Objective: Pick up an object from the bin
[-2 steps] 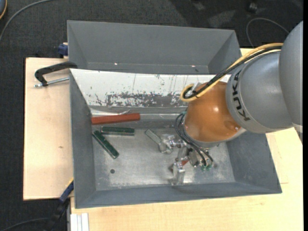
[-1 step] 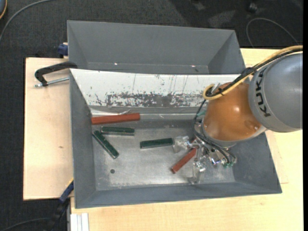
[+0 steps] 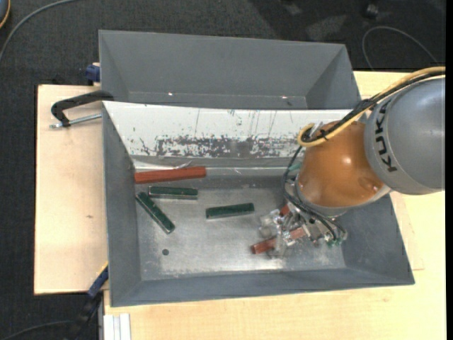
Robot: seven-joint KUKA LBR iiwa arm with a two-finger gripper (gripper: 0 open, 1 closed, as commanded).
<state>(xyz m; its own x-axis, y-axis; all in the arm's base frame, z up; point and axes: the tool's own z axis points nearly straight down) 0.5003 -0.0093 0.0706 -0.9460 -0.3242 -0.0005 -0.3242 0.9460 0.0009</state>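
Dark carpet with loose cables lies behind my rig, and a pale counter [image 3: 283, 321] carries the grey metal bin [image 3: 119, 218]. The arm [image 3: 410, 140] comes in from 3 o'clock, its orange cover [image 3: 333, 172] hanging over the right part of the bin floor.

Below that cover I see the end effector [image 3: 282, 238] low over the floor, at about 4 o'clock from the floor's middle. I cannot tell whether it is wide or narrow, as its metal parts and cables run together from here. A small red-brown piece [image 3: 262, 247] lies on the floor at its tip, on the 8 o'clock side. I cannot make out whether the piece is gripped or only beside it.

The other things lie well apart from it:
- A dark green bar [image 3: 230, 210] sits near the middle of the floor.
- A second green bar [image 3: 173, 190] and a third, slanted green bar [image 3: 156, 213] lie towards 9 o'clock.
- A red bar [image 3: 170, 175] rests against the far wall at 10 o'clock.
- A small dark speck [image 3: 165, 252] sits at 8 o'clock.
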